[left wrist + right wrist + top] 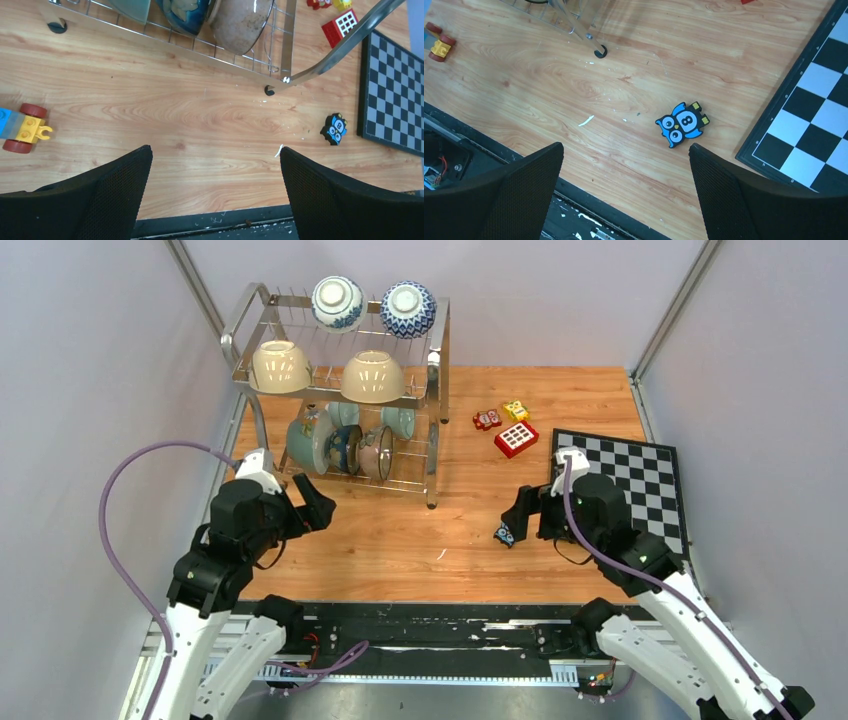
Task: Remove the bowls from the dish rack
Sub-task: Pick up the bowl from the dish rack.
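Note:
The steel wire dish rack (436, 368) stands at the table's back left. Its top tier holds two blue-and-white bowls (337, 302) and two cream bowls (373, 377), all upside down. On the lower tier stand a celadon bowl (310, 440), a dark blue bowl (343, 448) and a pinkish-brown bowl (376, 452), all on edge. My left gripper (318, 502) hangs open just in front of the lower tier, holding nothing. In the left wrist view the brownish bowl (245, 20) sits beyond the open left gripper (215, 150). My right gripper (515, 515) (626, 146) is open over bare wood.
A chessboard (640, 480) lies at the right. A blue owl block (681, 124) sits just ahead of the right fingers. Red and yellow blocks (516, 438) lie right of the rack. A toy car (22, 127) rests at the left, in front of the rack.

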Action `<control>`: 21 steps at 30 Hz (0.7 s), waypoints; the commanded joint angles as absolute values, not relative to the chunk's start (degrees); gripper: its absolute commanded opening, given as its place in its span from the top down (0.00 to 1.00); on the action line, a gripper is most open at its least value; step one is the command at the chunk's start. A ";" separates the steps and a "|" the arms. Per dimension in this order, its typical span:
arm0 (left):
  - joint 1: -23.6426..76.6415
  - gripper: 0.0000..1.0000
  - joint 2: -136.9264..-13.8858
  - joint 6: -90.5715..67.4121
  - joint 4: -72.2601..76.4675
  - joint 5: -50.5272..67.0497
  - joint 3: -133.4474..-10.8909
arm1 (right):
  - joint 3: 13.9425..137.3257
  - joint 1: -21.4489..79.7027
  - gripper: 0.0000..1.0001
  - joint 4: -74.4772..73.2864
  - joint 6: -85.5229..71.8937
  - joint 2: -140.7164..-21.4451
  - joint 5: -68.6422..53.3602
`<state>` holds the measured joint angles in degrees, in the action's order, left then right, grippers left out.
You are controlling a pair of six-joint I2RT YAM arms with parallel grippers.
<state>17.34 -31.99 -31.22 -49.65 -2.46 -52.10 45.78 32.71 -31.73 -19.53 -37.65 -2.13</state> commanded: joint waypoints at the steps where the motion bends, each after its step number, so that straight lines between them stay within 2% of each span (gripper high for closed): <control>1: 17.49 0.00 -29.16 -32.04 -51.07 -5.08 -51.67 | 43.65 32.19 0.00 -31.17 -24.43 -35.49 2.20; 4: 17.49 0.00 -29.33 -32.11 -50.56 -5.10 -50.99 | 42.44 32.14 0.00 -30.26 -32.28 -34.17 6.06; 11: 17.49 0.00 -29.80 -32.61 -45.94 -3.38 -50.07 | 39.63 32.16 0.00 -23.98 -24.35 -31.15 -6.25; 17: 17.49 0.00 -29.09 -36.66 -44.16 -5.91 -47.64 | 36.35 32.15 0.06 -25.19 -25.74 -27.05 -0.25; 21: 17.49 0.00 -27.74 -41.36 -43.24 -7.89 -43.66 | 34.75 32.09 0.07 -25.80 -28.02 -26.78 -0.67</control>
<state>17.34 -29.12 -36.34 -45.01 -5.56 -47.18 36.73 32.71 -25.50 -25.91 -27.16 -1.69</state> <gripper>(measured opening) 0.999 0.934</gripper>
